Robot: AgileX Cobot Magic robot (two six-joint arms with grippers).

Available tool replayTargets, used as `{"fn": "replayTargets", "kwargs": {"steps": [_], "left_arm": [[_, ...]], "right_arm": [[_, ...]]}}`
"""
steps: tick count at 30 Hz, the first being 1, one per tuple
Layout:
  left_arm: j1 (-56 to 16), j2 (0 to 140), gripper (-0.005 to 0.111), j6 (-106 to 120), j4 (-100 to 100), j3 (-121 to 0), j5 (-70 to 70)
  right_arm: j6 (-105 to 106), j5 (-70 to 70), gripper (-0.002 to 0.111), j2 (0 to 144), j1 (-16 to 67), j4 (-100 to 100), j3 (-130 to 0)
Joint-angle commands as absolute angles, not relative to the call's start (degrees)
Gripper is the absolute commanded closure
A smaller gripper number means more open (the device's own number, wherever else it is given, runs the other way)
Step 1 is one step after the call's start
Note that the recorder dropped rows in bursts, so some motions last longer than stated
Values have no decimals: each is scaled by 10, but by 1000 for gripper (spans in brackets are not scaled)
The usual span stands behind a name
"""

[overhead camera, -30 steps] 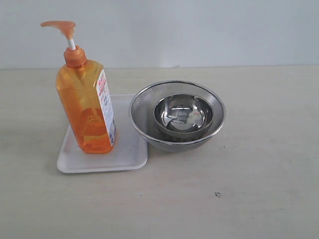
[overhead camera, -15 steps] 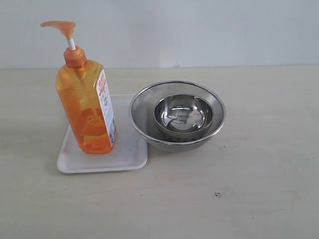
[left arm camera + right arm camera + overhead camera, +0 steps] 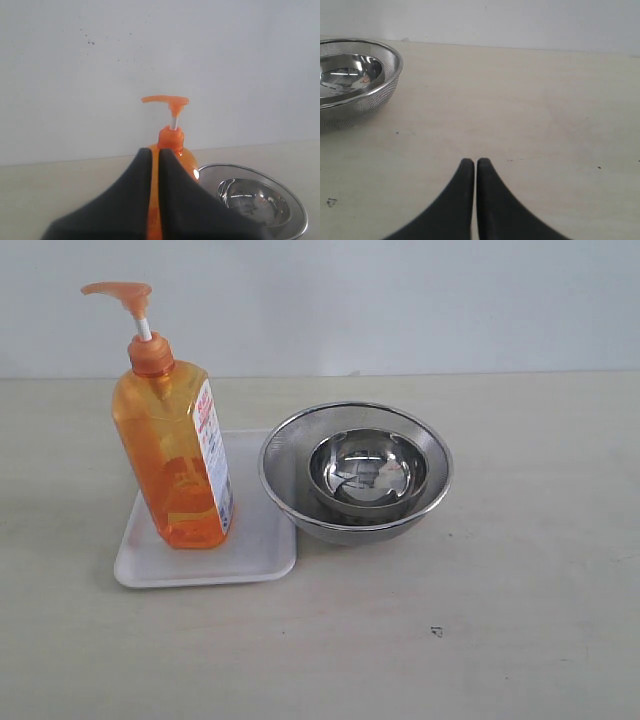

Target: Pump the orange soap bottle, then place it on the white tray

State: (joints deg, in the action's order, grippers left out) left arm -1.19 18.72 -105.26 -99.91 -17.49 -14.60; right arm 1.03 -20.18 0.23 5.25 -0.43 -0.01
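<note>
At left on the table (image 3: 520, 590): orange soap bottle (image 3: 175, 455), upright on the white tray (image 3: 255, 555), base inside the rim, over the tray's left half. Orange pump head (image 3: 120, 290) raised on its white stem, spout pointing left; label on the side turned right. Just right of the tray, at its edge, touching or not impossible to tell: steel mesh bowl (image 3: 285, 455), with a smaller shiny steel bowl (image 3: 368, 475) nested inside. Closed and empty: left end effector (image 3: 155, 156), fingertips nearly pressed together, bottle visible beyond them, not gripped. Likewise closed on nothing: right end effector (image 3: 471, 165), low over bare table, mesh bowl off to one side ahead.
</note>
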Motion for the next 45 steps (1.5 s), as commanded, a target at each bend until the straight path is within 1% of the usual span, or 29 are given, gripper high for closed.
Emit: {"fn": "replayTargets", "kwargs": {"steps": [1,7,14,20,22,23,25,28,29,31,35,40,45], "left_arm": [[-12,177,102,-1054,-999,-170,-148],[-11,13,102,-1032,-999,-105,-107],[-11,0,102,-1032,-990,-34,-78],[-11,0,102,-1013,-758,-33,-71],[-11,0,102,-946,-620,-33,-70],[-11,0,102,-877,-540,-33,-70],[-11,0,102,-681,-410,-33,-69],[-12,0,102,-241,-207,-33,-59],[-12,0,102,-131,-160,-33,-51],[-12,0,102,-17,-91,-33,-36],[-12,0,102,-32,-79,-33,7],[-12,0,102,-47,-76,-30,112],[-12,0,102,-38,-72,0,114]], "right_arm": [[13,-200,108,0,51,-6,0],[13,-201,108,0,51,-6,0],[13,-200,108,0,51,-6,0],[13,-200,108,0,51,-6,0],[13,-200,108,0,51,-6,0],[13,-200,108,0,51,-6,0],[13,-200,108,0,51,-6,0],[13,-200,108,0,51,-6,0],[13,-200,108,0,51,-6,0],[13,-200,108,0,51,-6,0],[13,-200,108,0,51,-6,0],[13,-200,108,0,51,-6,0],[13,-200,108,0,51,-6,0]]}}
